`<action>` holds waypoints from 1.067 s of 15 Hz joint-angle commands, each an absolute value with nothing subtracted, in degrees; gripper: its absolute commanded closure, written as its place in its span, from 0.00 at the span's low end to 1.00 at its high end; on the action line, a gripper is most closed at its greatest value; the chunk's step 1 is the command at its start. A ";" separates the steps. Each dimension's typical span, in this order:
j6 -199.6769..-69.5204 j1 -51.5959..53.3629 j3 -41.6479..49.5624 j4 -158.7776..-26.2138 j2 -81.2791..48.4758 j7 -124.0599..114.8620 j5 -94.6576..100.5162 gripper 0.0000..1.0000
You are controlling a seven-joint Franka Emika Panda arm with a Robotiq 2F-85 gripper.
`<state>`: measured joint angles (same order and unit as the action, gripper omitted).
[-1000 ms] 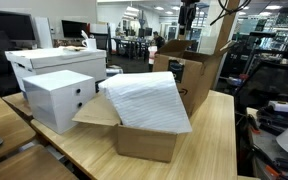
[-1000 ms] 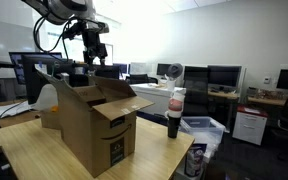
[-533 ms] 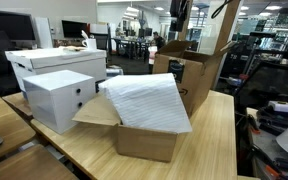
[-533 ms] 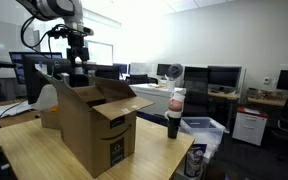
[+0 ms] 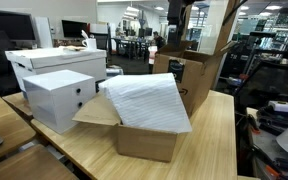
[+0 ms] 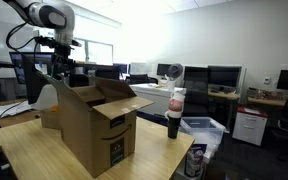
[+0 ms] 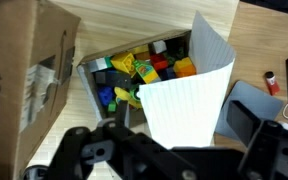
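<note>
My gripper (image 7: 179,118) is open and holds nothing; its dark fingers (image 7: 246,125) frame the bottom of the wrist view. It hangs high above a low cardboard box filled with several colourful toy blocks (image 7: 144,68). A white padded sheet (image 7: 189,90) leans over that box and hides part of the blocks. In both exterior views the gripper (image 5: 178,14) (image 6: 63,62) is up in the air near the tall open cardboard box (image 5: 189,68) (image 6: 94,120). The low box with the white sheet (image 5: 144,103) stands in front of it on the wooden table (image 5: 219,130).
Two white boxes (image 5: 59,85) stand at the table's left. A dark bottle with a red and white top (image 6: 174,115) stands beside the tall box. A small red item (image 7: 272,82) lies beside a grey pad. Desks and monitors (image 6: 224,80) fill the background.
The arm has swung sideways, to the left in both exterior views, carrying the gripper over the low box. The jaws stayed open.
</note>
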<state>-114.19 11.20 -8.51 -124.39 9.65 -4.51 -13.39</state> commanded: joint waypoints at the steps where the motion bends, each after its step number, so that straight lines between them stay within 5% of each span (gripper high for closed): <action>1: -119.78 11.89 -9.54 -126.73 7.40 -3.86 -19.06 0.00; 4: -124.24 12.69 -11.00 -126.75 4.71 -3.86 -20.62 0.00; 5: -125.62 13.11 -11.57 -126.46 3.86 -3.93 -20.26 0.25; 16: -130.67 16.47 -16.09 -123.02 -2.13 -3.88 -16.43 0.85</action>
<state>-129.08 16.26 -15.68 -123.85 -1.01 -4.51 -17.61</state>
